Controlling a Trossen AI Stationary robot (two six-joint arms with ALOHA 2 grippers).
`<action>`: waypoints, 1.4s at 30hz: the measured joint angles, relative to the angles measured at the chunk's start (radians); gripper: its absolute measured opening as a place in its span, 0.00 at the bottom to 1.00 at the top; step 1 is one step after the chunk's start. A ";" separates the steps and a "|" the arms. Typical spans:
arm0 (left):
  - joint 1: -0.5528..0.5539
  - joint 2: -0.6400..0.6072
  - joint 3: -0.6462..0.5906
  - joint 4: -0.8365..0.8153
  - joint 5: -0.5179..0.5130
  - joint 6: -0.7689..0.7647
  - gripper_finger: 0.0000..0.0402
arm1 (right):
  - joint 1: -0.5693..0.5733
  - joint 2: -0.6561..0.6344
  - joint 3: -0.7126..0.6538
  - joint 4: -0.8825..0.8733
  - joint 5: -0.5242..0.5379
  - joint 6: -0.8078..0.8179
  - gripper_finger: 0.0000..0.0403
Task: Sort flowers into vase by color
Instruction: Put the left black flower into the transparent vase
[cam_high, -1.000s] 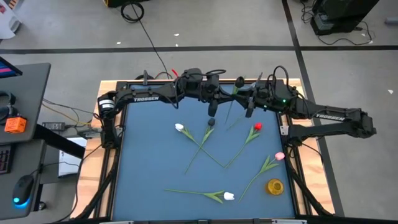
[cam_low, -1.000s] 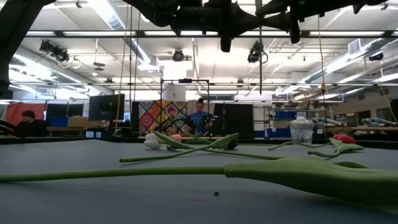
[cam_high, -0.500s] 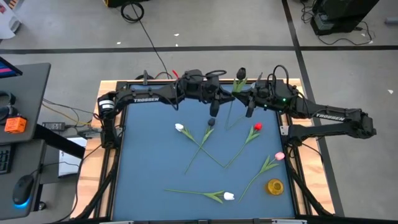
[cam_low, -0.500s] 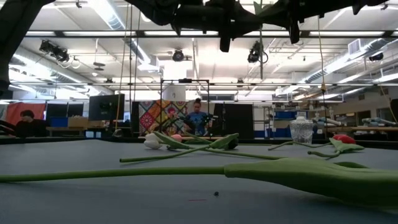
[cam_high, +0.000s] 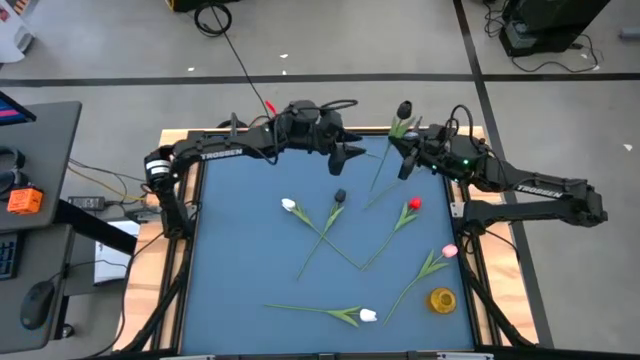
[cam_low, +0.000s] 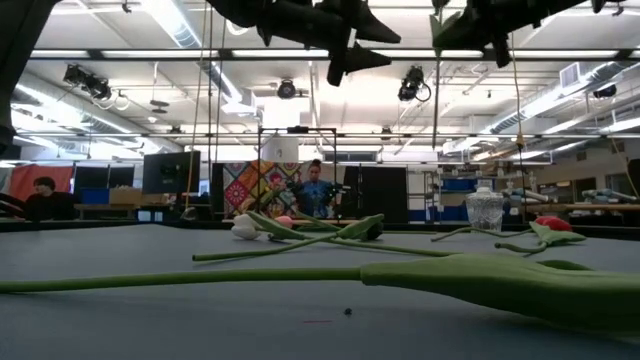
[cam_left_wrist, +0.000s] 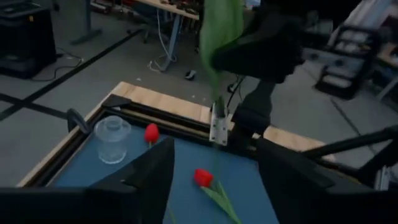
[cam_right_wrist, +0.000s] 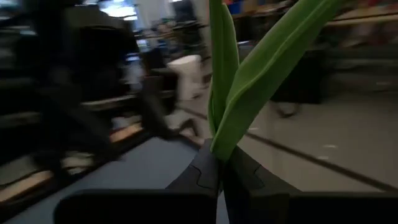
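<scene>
Above the blue table (cam_high: 240, 250), the right gripper (cam_high: 405, 150) is pinching a light, floppy black flower (cam_high: 404, 108) mid-stem, while the left gripper (cam_high: 352, 153) is hanging empty with fingers apart.

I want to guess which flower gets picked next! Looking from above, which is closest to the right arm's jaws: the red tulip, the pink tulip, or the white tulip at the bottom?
From the right gripper:
1. Red tulip, just below it.
2. Pink tulip, near the table's right edge.
3. White tulip, at the bottom edge.

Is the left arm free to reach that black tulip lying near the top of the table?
Probably yes. The left gripper hangs open and empty high above the black tulip, with bare table between; the right gripper, holding another black tulip, is off to the side.
</scene>
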 joint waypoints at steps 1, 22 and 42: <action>0.001 -0.001 0.000 0.008 -0.001 -0.009 0.61 | -0.006 -0.008 0.000 -0.010 0.030 -0.008 0.04; 0.004 0.020 0.000 0.026 -0.092 -0.001 0.63 | -0.428 0.022 0.108 -0.084 0.073 -0.303 0.03; 0.138 0.062 0.000 0.111 0.018 0.089 0.63 | -0.641 0.238 0.238 -0.149 -0.065 -0.283 0.03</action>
